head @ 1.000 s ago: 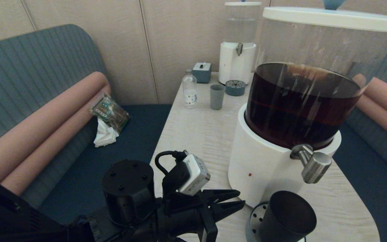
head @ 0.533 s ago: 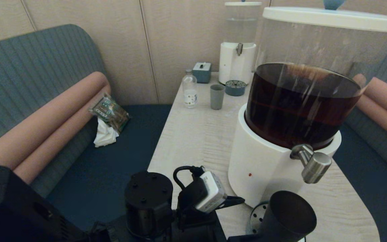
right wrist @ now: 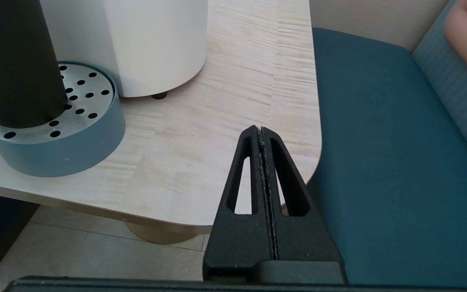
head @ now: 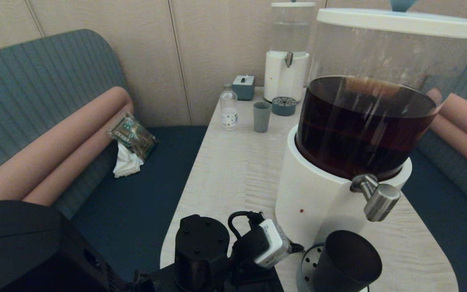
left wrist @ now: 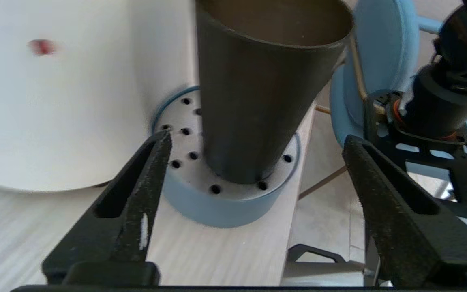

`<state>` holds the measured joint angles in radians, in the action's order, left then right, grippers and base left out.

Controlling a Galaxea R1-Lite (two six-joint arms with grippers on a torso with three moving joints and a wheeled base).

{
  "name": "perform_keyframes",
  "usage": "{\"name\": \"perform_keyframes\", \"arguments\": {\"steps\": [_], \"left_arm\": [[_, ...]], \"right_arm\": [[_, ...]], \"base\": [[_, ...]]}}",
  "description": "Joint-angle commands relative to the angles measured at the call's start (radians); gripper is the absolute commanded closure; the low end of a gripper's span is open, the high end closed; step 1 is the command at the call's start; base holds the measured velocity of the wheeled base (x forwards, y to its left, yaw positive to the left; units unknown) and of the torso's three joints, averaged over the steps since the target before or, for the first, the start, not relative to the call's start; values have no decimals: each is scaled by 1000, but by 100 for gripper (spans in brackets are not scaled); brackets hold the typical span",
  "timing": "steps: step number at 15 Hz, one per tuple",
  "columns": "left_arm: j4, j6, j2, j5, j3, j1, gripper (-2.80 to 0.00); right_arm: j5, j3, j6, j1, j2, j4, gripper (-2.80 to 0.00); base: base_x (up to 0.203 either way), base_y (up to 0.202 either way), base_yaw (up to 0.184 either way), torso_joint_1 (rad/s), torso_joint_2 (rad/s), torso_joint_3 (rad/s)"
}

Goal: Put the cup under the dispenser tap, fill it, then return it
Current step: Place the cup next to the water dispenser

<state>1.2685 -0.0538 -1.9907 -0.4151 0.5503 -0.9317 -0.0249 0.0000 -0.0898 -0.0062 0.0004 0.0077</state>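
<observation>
The black cup [head: 347, 259] stands upright on the round perforated drip tray [head: 307, 259], right below the steel dispenser tap [head: 379, 200] of the big dispenser [head: 318, 194] of dark liquid. My left gripper [left wrist: 256, 140] is open, low at the table's near edge. Its two fingertips [left wrist: 162, 140] reach the tray on either side of the cup's [left wrist: 258, 89] lower part without touching it. In the head view the wrist hides the fingers. My right gripper [right wrist: 261, 129] is shut and empty, hanging off the table's near right corner, to the right of the cup [right wrist: 14, 61].
At the table's far end stand a pale grey-blue tumbler [head: 262, 116], a small bottle [head: 229, 109], a clear-water dispenser [head: 286, 61] with its own small tray [head: 284, 106], and a grey box [head: 243, 87]. Blue benches flank the table; a packet [head: 132, 136] lies on the left one.
My left arm has slid right along the table's near edge and sunk lower in the head view, bringing its fingers up to the drip tray. The cup has stayed in place.
</observation>
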Motion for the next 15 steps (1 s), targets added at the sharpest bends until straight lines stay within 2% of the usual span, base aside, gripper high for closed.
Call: {"name": "perform_keyframes", "arguments": {"steps": [1, 15], "left_arm": [[6, -1, -21, -2, 11, -12, -280], [8, 9, -156, 4, 202, -26, -280]], "right_arm": [[-1, 9, -1, 0, -2, 0, 0], [-1, 9, -1, 0, -2, 0, 0]], "base": [[0, 0, 0, 0, 0, 0], [0, 0, 0, 0, 0, 0]]}}
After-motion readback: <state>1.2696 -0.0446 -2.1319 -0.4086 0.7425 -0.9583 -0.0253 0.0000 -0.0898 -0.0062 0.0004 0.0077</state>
